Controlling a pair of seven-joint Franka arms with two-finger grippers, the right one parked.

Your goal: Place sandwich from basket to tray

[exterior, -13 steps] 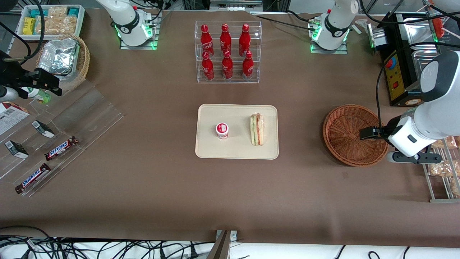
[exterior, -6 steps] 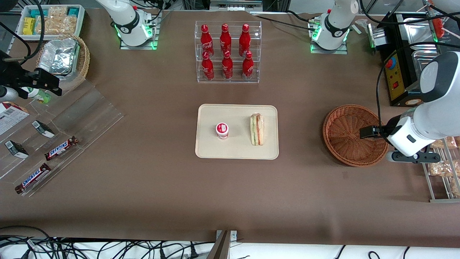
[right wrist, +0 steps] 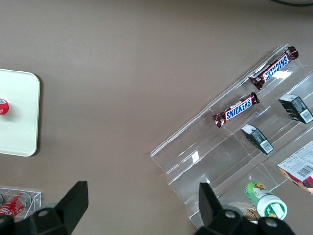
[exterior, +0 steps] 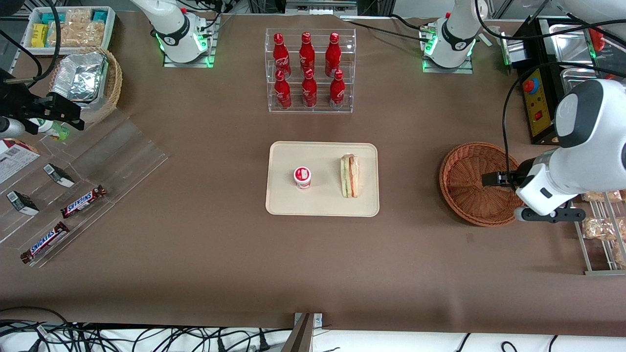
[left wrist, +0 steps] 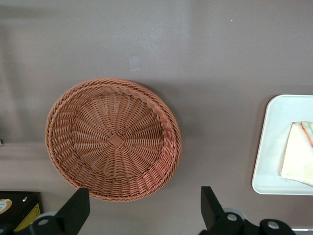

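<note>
On the tray (exterior: 280, 205), the sandwich (exterior: 349, 176) stands on edge beside a small red-capped cup (exterior: 302, 177), and the basket (exterior: 469, 183) sits bare. Above the basket hangs the gripper (left wrist: 142, 213), fingers spread wide, holding nothing. That wedge looks light and squashy, its wrap probably slick: I'd pinch it gently across the bread faces, not the corners, or the filling squeezes out.
</note>
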